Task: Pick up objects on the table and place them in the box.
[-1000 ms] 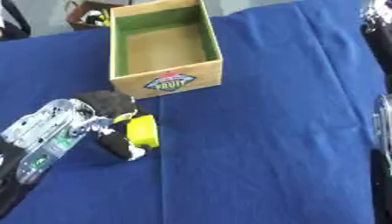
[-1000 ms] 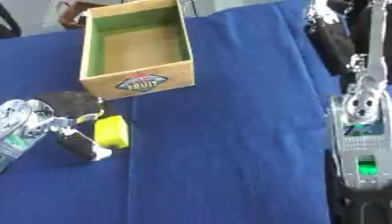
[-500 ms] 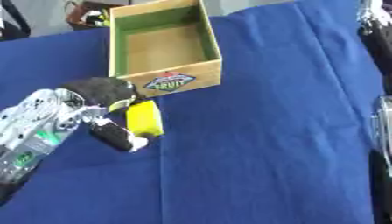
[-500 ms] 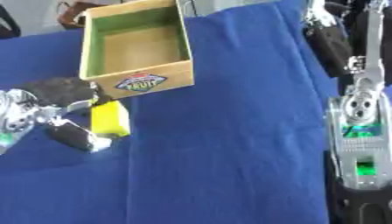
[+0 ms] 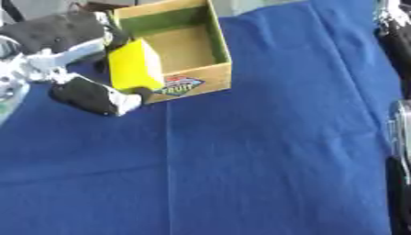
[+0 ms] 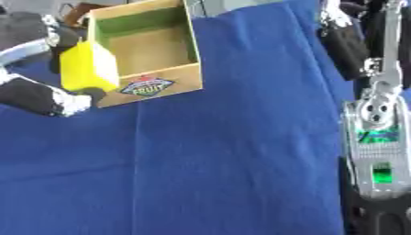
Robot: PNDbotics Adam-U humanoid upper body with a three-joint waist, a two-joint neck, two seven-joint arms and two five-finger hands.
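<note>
Lifted since a second ago, the yellow block (image 5: 135, 65) now sits at upper left, pinched by the left hand (image 5: 60, 46) against the wooden box's (image 5: 197, 59) left wall. Blue cloth (image 5: 265, 151) covers the table. Right hand (image 6: 345, 41), upper right: grip unclear.

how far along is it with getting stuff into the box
Done: nothing shows inside the box yet; its floor looks bare. In hand: the left hand holds the yellow block pinched, raised at the box's left wall, over the blue cloth. Left: carry it over the rim and release. No other loose objects show on the cloth.
</note>
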